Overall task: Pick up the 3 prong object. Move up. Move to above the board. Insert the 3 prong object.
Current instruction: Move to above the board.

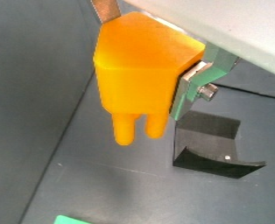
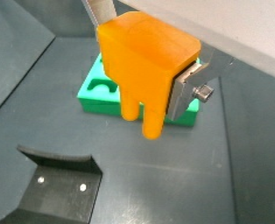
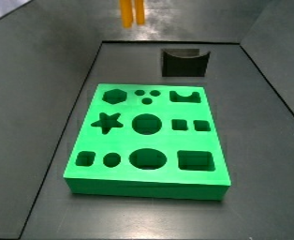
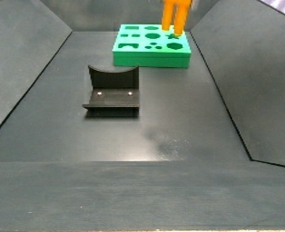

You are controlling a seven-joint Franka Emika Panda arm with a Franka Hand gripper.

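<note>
The 3 prong object [image 1: 143, 74] fills both wrist views — gripper [image 1: 151, 52] fingers clamp it, high above the board [image 3: 150, 183], at its 12 o'clock.

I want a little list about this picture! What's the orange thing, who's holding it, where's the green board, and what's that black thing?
orange thing: the 3 prong object, prongs pointing down
holder: the gripper, shut on it, lifted above the floor
green board: the board, flat on the tray floor, holes empty
black thing: the fixture, standing apart from the board
inserted yet: no
</note>
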